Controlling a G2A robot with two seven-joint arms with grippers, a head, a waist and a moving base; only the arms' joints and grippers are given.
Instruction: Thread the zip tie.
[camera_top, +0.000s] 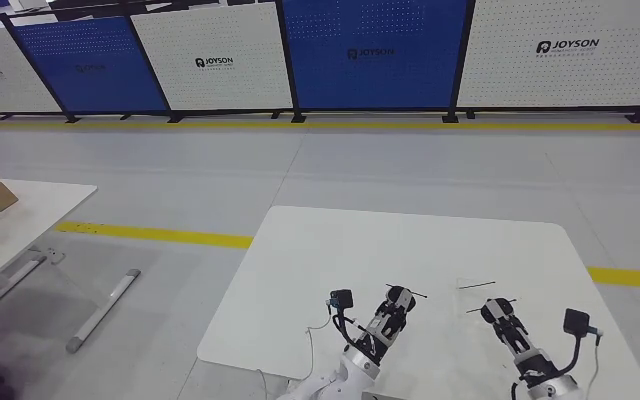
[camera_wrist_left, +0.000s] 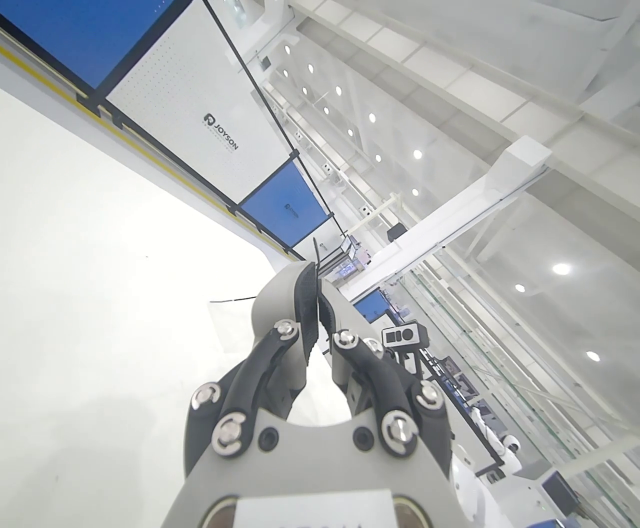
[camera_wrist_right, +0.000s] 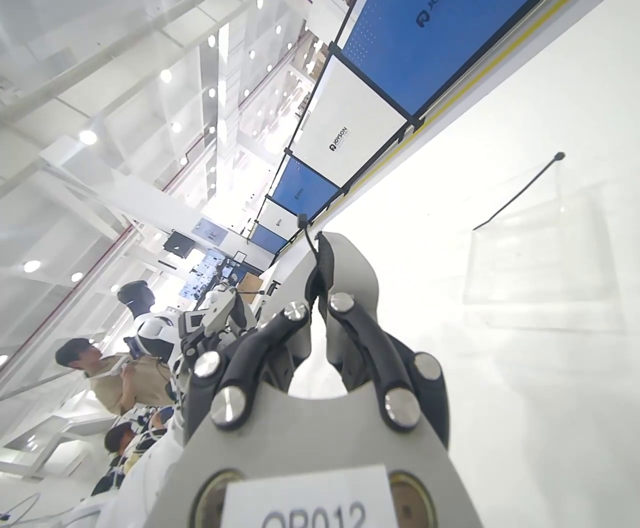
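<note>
The left gripper (camera_wrist_left: 316, 300) is clamped on a black zip tie, the left tie (camera_wrist_left: 315, 252). Its thin ends poke out on both sides of the pads. The right gripper (camera_wrist_right: 320, 280) is likewise closed on the right tie (camera_wrist_right: 306, 232), whose small blocky end, probably the head, sticks out. Both are held above the worktop (camera_top: 400, 250), the right one somewhat right of centre, and well apart from each other. A spare tie (camera_wrist_right: 520, 192) lies flat just beyond the right gripper, over what looks like a clear tray (camera_wrist_right: 540, 280).

The main risk is misalignment. The exposed ends are short and thin, so a slight tilt of either wrist would send the tip past the head's slot. The strip is flexible and may buckle when pushed rather than feed through. A tie could also twist or slip between the pads. A low approach might knock the spare tie or the tray.
</note>
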